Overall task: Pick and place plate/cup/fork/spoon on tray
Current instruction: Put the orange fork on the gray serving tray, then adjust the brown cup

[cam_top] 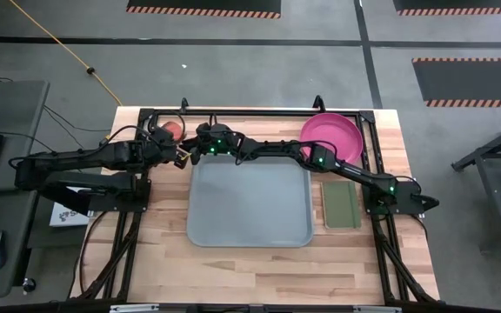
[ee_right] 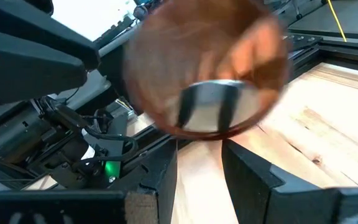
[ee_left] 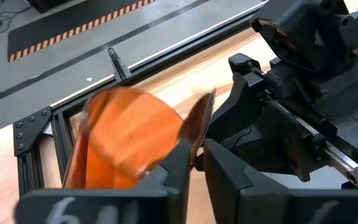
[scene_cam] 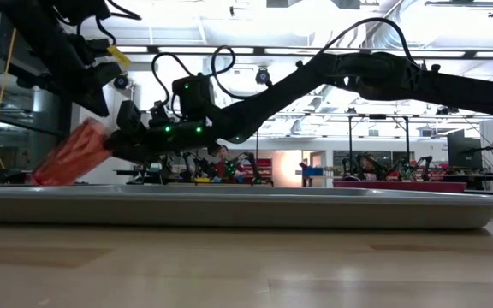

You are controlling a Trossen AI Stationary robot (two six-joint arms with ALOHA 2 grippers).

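The red-orange cup (cam_top: 170, 129) is tilted at the table's far left, beyond the tray's (cam_top: 249, 228) far-left corner, with its mouth toward the table's right. My left gripper (ee_left: 194, 155) is shut on it. My right gripper (ee_right: 197, 149) has reached across the table. It stands open just before the cup's mouth (ee_right: 210, 68); whether it touches the cup I cannot tell. The pink plate (cam_top: 333, 132) lies on the table at the far right. No fork or spoon shows. My left gripper pinches the cup's wall at the rim (ee_left: 201, 117) between its two fingers (ee_left: 174, 163). The fingers come slanting down from the table's left. The cup (scene_cam: 68, 156) is tilted, mouth up and to the right. Whether its low end rests on the table I cannot tell.
A dark-green pad (cam_top: 340, 205) lies on the table to the right of the tray. A black frame rail (cam_top: 259, 111) runs along the far edge of the table. My right arm (cam_top: 320, 158) stretches over the tray's far edge and the plate's near edge.
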